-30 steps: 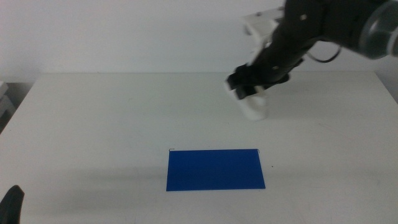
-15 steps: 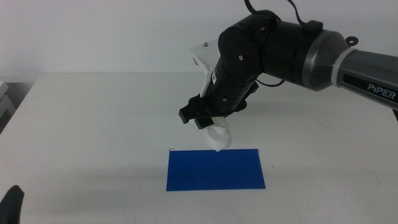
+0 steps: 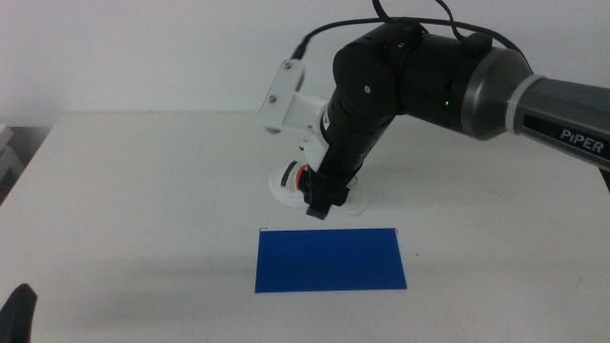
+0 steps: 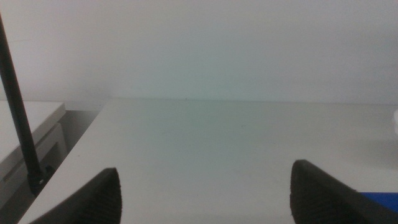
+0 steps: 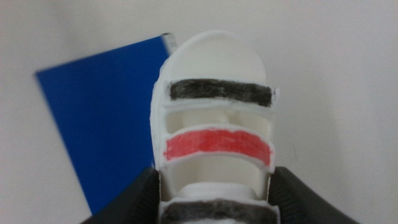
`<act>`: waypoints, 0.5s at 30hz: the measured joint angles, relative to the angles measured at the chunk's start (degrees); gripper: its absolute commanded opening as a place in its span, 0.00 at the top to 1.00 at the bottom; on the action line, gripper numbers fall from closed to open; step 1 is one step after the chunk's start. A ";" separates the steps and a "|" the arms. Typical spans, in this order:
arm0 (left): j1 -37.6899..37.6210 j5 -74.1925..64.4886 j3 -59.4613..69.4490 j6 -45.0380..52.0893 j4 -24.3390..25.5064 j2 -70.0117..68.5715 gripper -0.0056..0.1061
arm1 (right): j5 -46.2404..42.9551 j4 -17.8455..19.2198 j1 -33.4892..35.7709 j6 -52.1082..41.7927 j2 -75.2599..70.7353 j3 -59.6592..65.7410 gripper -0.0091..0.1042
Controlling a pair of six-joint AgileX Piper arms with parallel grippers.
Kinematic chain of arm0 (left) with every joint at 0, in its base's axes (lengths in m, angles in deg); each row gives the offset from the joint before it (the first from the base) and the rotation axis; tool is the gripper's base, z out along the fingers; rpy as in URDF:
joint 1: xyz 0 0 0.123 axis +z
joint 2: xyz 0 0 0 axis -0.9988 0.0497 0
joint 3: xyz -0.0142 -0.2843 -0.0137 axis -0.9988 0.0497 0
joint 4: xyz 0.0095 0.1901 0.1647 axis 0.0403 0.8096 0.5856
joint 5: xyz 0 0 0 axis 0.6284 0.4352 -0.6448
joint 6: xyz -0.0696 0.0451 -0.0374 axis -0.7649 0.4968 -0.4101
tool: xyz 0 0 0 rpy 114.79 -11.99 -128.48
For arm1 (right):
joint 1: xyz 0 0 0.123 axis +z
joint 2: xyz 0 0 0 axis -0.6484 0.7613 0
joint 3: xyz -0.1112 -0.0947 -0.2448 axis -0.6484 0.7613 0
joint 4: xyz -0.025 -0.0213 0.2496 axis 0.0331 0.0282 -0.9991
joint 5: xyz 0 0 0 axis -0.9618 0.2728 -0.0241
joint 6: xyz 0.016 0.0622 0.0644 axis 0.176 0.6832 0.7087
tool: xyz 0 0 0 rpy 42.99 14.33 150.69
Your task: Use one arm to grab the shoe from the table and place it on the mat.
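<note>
**Shoe short of the mat**

White desk (image 3: 143, 191) lay bare around the blue mat (image 3: 331, 259). My right pincer (image 5: 214, 193) pinched the shoe (image 5: 214, 118) just behind the mat's far edge; releasing there risked missing it. The left pincer (image 4: 205, 193) waited, spread.

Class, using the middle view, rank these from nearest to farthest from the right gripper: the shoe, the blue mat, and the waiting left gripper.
1. The shoe, held between the jaws of the right gripper.
2. The mat, just in front of it, toward the camera.
3. The left gripper, at the picture's bottom left corner.
</note>
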 measured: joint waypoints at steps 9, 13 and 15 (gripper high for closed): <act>0.00 0.00 0.00 0.00 0.00 0.00 0.12 | 0.90 -4.43 -0.10 -9.74 0.17 0.38 0.95; 0.00 0.00 0.00 0.00 0.00 0.00 0.12 | -0.96 -7.64 -0.90 -13.63 0.17 3.58 0.95; 0.00 0.00 0.00 0.00 0.00 0.00 0.12 | -2.34 -9.78 -1.37 -15.83 0.17 5.56 0.95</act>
